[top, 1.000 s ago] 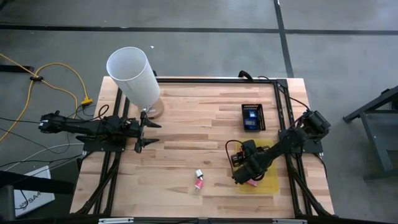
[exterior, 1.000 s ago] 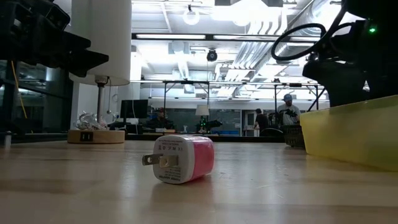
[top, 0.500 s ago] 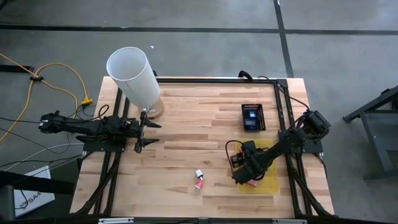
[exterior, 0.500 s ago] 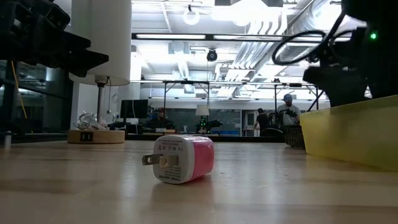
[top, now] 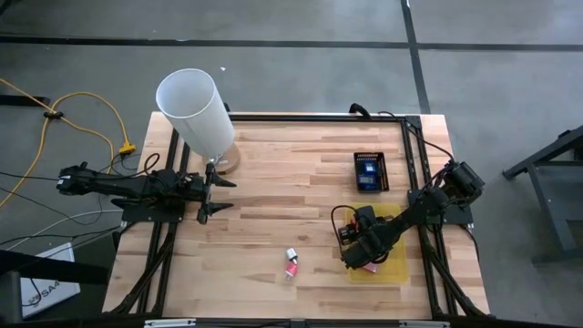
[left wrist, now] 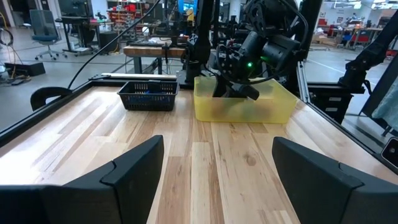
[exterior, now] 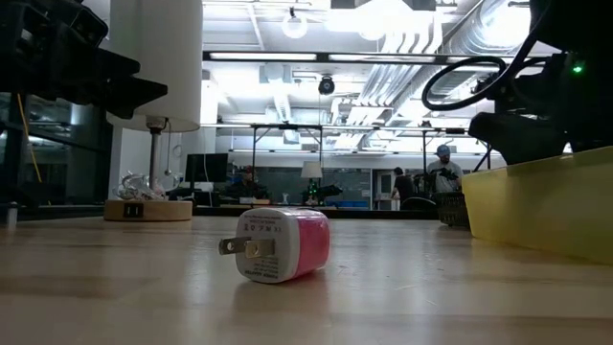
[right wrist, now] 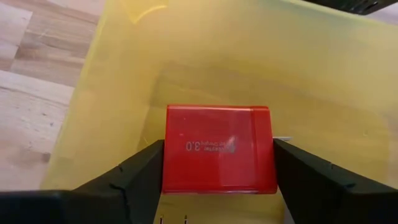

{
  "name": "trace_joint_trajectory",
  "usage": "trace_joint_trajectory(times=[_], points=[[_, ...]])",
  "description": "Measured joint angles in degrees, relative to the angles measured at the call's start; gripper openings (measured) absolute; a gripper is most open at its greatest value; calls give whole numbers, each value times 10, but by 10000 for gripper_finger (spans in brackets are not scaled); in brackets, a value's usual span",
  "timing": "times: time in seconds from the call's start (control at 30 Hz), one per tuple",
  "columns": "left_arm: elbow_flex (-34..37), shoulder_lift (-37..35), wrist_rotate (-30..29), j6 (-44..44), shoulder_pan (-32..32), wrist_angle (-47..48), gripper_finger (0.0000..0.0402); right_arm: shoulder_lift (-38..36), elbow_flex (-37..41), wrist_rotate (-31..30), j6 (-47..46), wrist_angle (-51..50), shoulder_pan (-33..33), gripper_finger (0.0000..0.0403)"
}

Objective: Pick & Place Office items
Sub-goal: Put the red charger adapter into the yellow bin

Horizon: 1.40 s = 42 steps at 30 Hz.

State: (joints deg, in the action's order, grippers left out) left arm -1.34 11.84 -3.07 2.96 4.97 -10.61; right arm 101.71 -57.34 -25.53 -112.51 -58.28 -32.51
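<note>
A red block marked "3.0" (right wrist: pixel 217 149) sits between my right gripper's (right wrist: pixel 217 180) fingers, low inside the yellow translucent tray (right wrist: pixel 112 81) at the table's near right (top: pixel 393 266). In the high view that gripper (top: pixel 357 260) hangs over the tray's left end. A pink and white plug block (top: pixel 291 264) lies on its side on the bare wood left of the tray (exterior: pixel 278 244). My left gripper (top: pixel 208 193) waits open at the table's left, next to the tall white cylinder (top: pixel 196 114). My right gripper pinches the red block by its two opposite side faces (right wrist: pixel 171 155), one finger on each. The fingers (right wrist: pixel 140 174) come from above, pointing down into the tray. The block's labelled face lies flat toward the camera; whether its underside rests on the tray floor, I cannot tell.
A small black basket (top: pixel 371 171) with blue items stands on the far right of the table, beyond the tray. The white cylinder stands on a round wooden base (exterior: pixel 148 209) at the far left. Bare wood lies between the arms.
My right arm has shifted slightly above the tray, its cable loop bobbing in the low view. The pink and white block has stayed where it was.
</note>
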Motion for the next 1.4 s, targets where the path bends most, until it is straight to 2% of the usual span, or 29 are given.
trace_joint_trajectory(times=[0.93,1.17,1.4], points=[[0,0,0,0,0,0,293,0,0,-1,0,-3,0,271],[0,0,0,0,0,0,293,0,0,-29,-26,-10,-4,271],[0,0,0,0,0,0,293,-7,0,-30,-34,-17,-14,270]])
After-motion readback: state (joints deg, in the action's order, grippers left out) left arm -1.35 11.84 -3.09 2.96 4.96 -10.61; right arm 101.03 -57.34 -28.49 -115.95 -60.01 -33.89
